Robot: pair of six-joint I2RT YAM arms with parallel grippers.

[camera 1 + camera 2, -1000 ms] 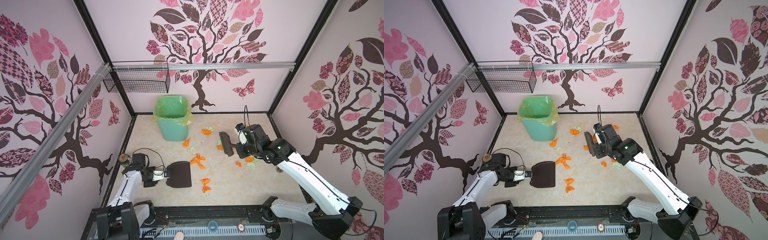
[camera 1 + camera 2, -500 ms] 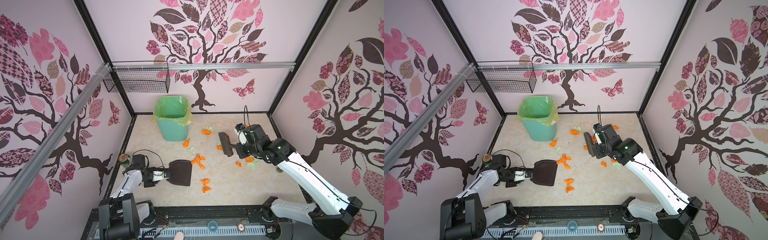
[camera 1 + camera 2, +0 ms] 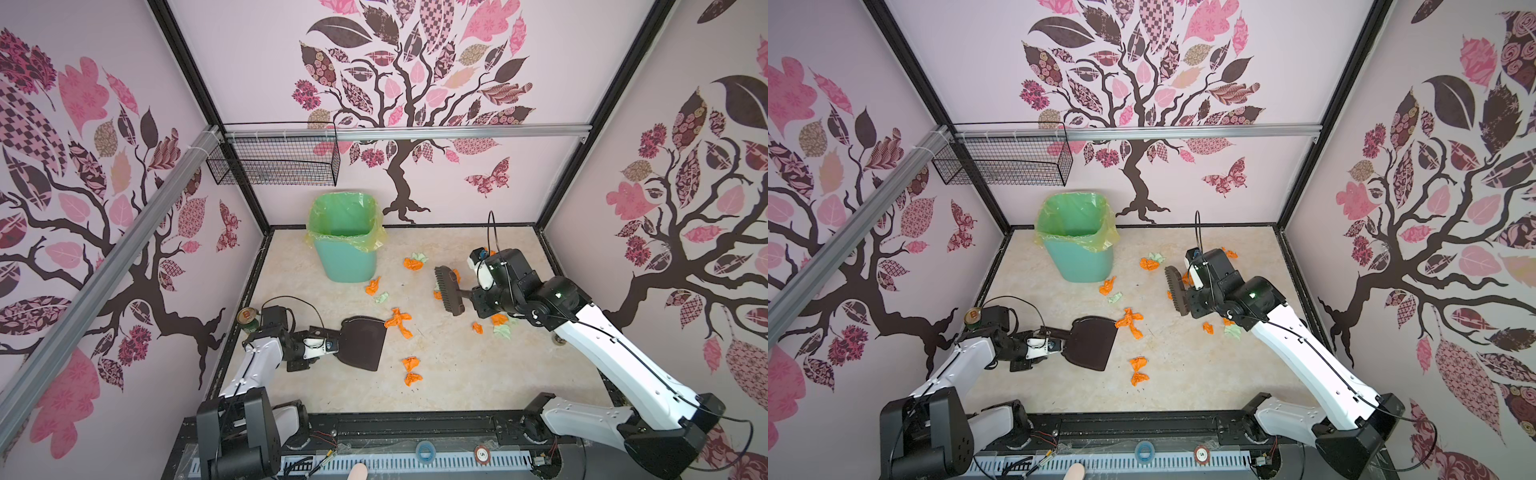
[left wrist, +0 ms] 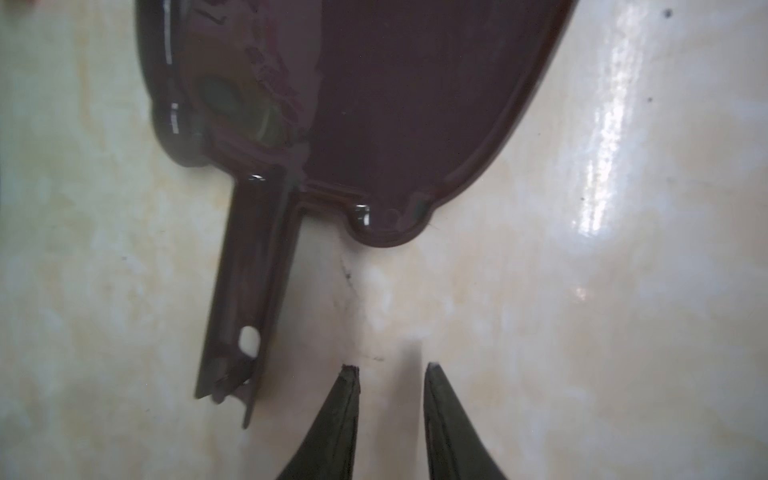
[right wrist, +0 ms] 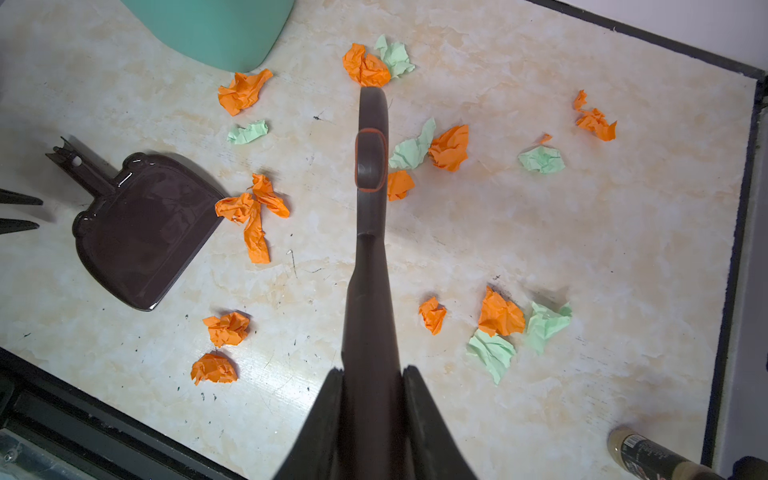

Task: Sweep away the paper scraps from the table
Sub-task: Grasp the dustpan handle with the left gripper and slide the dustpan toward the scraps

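Paper scraps (image 3: pixel 397 321) litter the cream marbled desk (image 3: pixel 478 374) right of the dustpan (image 3: pixel 363 343) and lined bin (image 3: pixel 347 257), left hand (image 4: pixel 388 365) parted and empty, right hand (image 5: pixel 372 372) clamped on the brush (image 3: pixel 448 289).

Eleven orange paper scraps (image 5: pixel 449 147) (one tiny), six green, one dustpan (image 5: pixel 141 232), one brush (image 5: pixel 370 249), one bin (image 5: pixel 216 29)

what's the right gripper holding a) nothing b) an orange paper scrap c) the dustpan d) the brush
d: the right gripper is shut on the handle of the brush, while the dustpan lies unheld on the table beside the open left gripper.
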